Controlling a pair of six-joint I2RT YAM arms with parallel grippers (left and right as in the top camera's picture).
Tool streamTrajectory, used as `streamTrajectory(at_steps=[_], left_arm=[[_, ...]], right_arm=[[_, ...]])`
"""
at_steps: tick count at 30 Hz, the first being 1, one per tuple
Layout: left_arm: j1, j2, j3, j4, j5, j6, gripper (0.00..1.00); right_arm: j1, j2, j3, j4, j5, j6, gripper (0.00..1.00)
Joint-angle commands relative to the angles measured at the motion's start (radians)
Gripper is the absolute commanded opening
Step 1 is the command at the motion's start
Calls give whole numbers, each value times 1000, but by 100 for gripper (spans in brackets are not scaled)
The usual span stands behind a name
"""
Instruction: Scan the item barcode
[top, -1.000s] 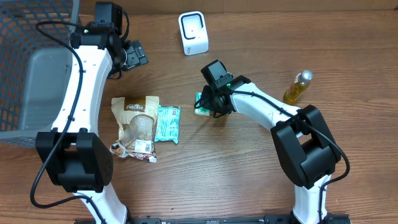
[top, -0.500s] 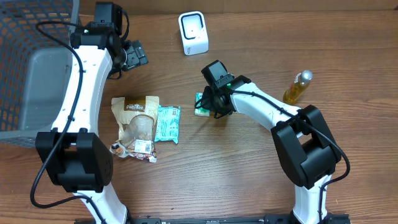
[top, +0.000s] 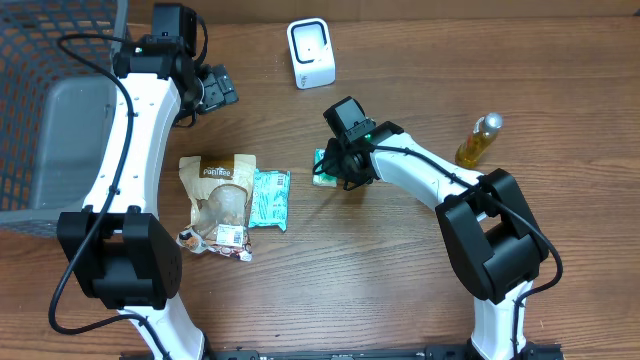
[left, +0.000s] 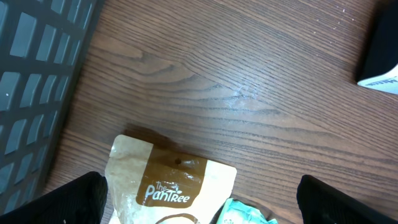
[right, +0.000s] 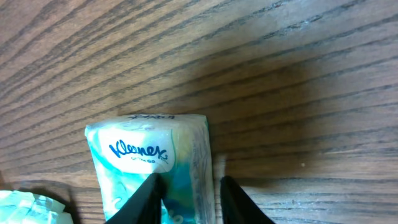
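Observation:
A teal and white Kleenex tissue pack (top: 322, 166) (right: 149, 149) lies flat on the wooden table. My right gripper (top: 338, 176) (right: 189, 199) is down on its right edge, jaws narrowly open. One finger (right: 152, 194) rests over the pack. The other finger (right: 235, 200) stands on the wood just beside the pack's seam, with a thin gap showing. The white barcode scanner (top: 311, 53) stands at the back of the table. My left gripper (top: 216, 88) (left: 202, 196) hangs wide open above the table near the back left, holding nothing.
A brown and cream PanTree pouch (top: 220, 200) (left: 168, 180) and a teal packet (top: 269, 198) (left: 244, 215) lie left of the tissue pack. A yellow bottle (top: 480, 140) stands at the right. A dark mesh basket (top: 40, 110) (left: 31, 81) fills the left side.

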Motion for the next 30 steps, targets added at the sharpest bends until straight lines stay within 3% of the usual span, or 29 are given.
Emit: streamTrajectory(at_steps=[1,10,14,15,23,30], left_arm=[[-7,-11,18,1,5,-10,100],[-7,-11,18,1,5,-10,100],[-7,-11,18,0,5,-10,100],[-7,-11,18,1,5,-10,100],[-7,-11,18,1,5,-10,100],[-7,-11,19,0,5,-10,100]], right_arm=[[5,21,-44,-19,9,-6,26],[5,21,-74,-1,8,-6,25],[3,21,-74,0,-35,-6,5],[2,21,-74,3,-59,-6,4],[-34,19,-73,11,-194,-14,4],[-108,-16,-70,51,-537,-220,4]])
